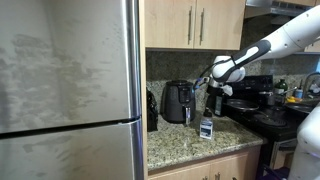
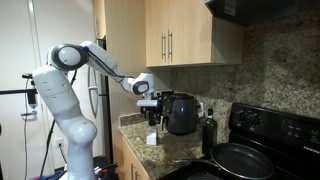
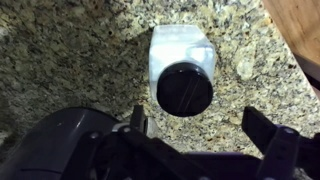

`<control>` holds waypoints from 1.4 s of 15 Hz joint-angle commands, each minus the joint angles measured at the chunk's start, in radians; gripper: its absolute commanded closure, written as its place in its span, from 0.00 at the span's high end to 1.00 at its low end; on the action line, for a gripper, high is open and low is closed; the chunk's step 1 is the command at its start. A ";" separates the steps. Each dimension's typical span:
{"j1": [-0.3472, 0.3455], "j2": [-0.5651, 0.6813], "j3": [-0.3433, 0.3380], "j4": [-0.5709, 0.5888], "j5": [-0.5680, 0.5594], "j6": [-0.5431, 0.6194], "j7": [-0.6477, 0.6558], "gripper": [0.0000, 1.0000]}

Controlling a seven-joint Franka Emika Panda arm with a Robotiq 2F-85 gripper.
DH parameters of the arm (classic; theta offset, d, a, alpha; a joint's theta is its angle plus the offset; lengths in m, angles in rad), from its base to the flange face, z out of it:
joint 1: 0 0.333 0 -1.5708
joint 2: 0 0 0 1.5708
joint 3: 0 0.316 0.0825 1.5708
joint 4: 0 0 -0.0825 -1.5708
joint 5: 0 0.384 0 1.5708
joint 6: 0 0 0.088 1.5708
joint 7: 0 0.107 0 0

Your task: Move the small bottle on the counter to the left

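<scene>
The small bottle (image 1: pixel 206 128) stands upright on the speckled granite counter (image 1: pixel 185 145), in front of the black air fryer (image 1: pixel 178 102). In an exterior view it is a tiny bottle (image 2: pixel 152 138) near the counter's front edge. From above in the wrist view it shows a white body and a dark round cap (image 3: pixel 183 78). My gripper (image 1: pixel 215 100) hangs straight above the bottle in both exterior views (image 2: pixel 152 112), a short gap over it. Its fingers are open and empty in the wrist view (image 3: pixel 200 125), spread wider than the bottle and not touching it.
A steel fridge (image 1: pixel 70 80) stands beside the counter. A dark appliance (image 1: pixel 152 108) sits between the fridge and the air fryer. A tall dark bottle (image 2: pixel 208 130) and the black stove with a pan (image 2: pixel 240 160) lie on the other side. Wooden cabinets (image 2: pixel 175 35) hang overhead.
</scene>
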 commanded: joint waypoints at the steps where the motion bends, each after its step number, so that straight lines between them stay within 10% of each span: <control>1: -0.010 0.091 0.006 0.034 0.084 0.043 -0.024 1.00; 15: -0.062 0.169 0.055 0.027 0.086 0.024 0.032 1.00; 16: -0.064 0.157 0.060 0.020 0.075 0.023 0.043 0.75; 21: -0.070 0.134 0.078 0.024 0.046 0.007 0.061 0.50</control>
